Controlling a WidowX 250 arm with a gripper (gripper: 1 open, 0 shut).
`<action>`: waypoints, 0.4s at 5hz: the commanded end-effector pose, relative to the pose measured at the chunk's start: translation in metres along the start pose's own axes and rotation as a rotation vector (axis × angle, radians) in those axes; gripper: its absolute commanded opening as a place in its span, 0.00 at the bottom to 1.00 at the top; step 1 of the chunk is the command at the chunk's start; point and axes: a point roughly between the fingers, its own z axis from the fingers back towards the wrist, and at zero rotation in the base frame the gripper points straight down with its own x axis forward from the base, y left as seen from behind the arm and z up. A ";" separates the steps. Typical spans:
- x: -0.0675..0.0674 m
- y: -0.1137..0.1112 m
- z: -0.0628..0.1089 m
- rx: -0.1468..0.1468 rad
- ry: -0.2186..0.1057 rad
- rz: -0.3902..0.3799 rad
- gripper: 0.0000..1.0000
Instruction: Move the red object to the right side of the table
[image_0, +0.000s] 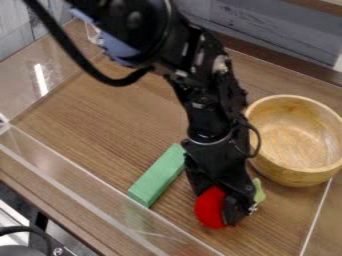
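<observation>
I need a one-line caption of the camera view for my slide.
Black arm's pincer holds the red object on the table, between a green block and a wooden bowl.

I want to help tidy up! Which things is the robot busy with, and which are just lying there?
Busy with:
- red object
- table, where it gets moved
- end effector

Just lying there:
- green block
- wooden bowl

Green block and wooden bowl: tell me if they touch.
Apart. The camera view shows bare tabletop and the arm between the green block and the wooden bowl.
</observation>
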 end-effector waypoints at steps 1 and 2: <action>-0.001 0.004 0.009 0.015 -0.046 0.025 0.00; 0.014 0.005 0.009 0.017 -0.055 0.067 0.00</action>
